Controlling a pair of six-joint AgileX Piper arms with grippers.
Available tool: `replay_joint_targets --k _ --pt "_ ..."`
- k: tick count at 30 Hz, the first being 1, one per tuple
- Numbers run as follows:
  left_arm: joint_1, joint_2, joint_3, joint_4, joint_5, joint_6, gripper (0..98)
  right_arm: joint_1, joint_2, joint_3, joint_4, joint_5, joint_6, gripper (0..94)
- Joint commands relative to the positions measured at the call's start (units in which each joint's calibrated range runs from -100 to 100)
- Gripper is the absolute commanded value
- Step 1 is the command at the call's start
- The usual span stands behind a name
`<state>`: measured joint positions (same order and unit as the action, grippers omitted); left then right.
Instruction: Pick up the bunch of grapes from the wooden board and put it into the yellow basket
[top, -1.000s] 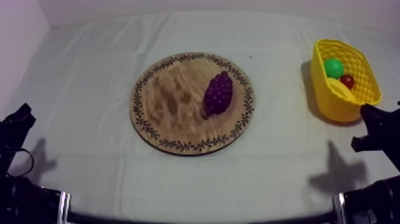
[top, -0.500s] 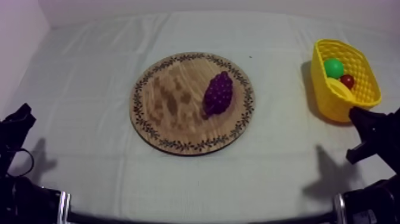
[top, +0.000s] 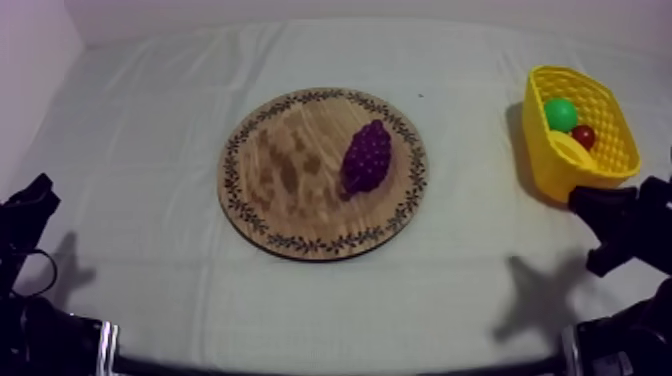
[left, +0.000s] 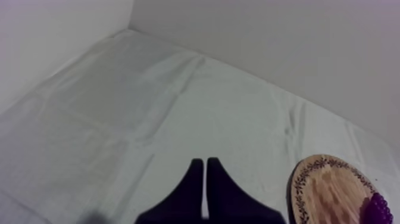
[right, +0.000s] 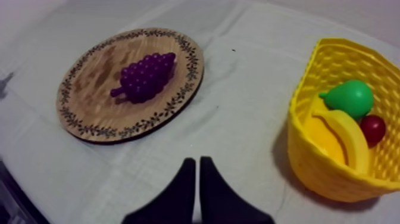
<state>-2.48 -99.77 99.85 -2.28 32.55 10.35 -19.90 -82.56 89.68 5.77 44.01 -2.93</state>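
1. Grey-white cloth (top: 150, 150) is spread over the table.
2. Bunch of grapes (top: 367, 156) is lying on the wooden board (top: 290, 170), right of its centre, untouched.
3. Yellow basket (top: 545, 160) is set at the right edge; pear (right: 351, 97), banana (right: 342, 134) and small red fruit (right: 373, 128) are held in it.
4. Right gripper (right: 197, 159) is closed on nothing, near the basket and well apart from the grapes. Left gripper (left: 205, 161) is likewise closed and empty, low at the left side.
5. Step is judged to be the approach by the right arm. Fingers should be opened before descent, the bunch straddled across its narrow width at mid-body, then lifted clear of the board.
6. No brand, label or writing is legible; only a leaf pattern is printed round the board's rim.
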Motion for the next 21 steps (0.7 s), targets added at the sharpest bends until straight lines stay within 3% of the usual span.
replay_joint_targets --k 1,12,21 --pt "0.0 0.0 0.0 0.01 0.0 0.0 0.0 -1.8 7.0 -5.4 1.8 1.4 -4.8 0.5" --pt "0.0 0.0 0.0 0.01 0.0 0.0 0.0 -8.6 34.3 -34.9 3.4 19.2 -10.4 0.5" --pt "0.0 0.0 0.0 0.01 0.0 0.0 0.0 -9.2 58.9 -58.6 3.2 30.7 -14.2 0.5"
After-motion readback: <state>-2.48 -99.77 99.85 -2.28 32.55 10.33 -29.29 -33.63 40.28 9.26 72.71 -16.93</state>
